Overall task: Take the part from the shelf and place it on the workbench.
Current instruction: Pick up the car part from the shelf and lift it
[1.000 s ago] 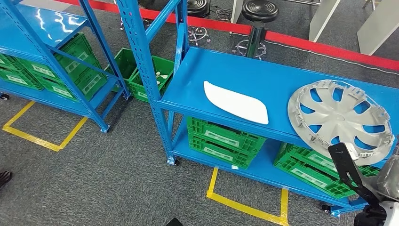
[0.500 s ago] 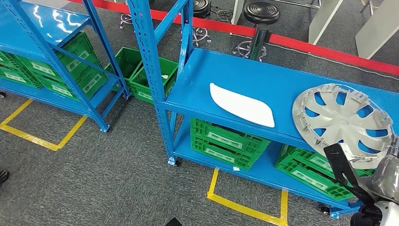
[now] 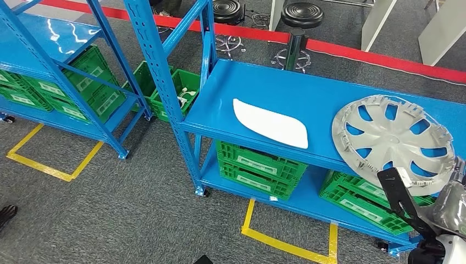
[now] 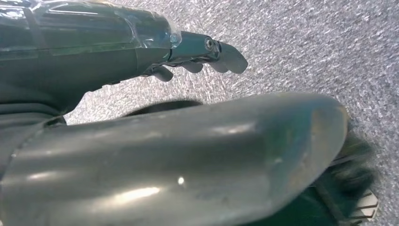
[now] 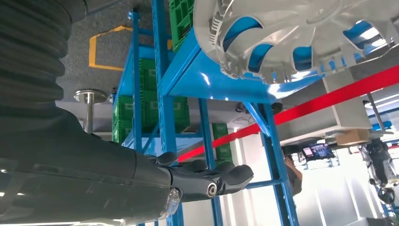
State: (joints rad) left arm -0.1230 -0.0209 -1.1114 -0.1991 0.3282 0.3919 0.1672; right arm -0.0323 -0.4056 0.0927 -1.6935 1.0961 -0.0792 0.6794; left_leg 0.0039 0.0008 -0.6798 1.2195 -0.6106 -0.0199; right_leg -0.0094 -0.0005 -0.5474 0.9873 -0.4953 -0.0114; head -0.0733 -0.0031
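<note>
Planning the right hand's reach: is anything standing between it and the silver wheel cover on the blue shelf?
Nothing visible. The right hand sits just in front of the silver wheel cover, which overhangs the blue shelf's front edge; the white curved panel lies well aside.

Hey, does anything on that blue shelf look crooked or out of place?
Slightly. The silver wheel cover sits at the front of the blue shelf with its rim overhanging the edge, above the green crates. The white panel lies flat, angled across the shelf. Nothing looks spilled or broken.
</note>
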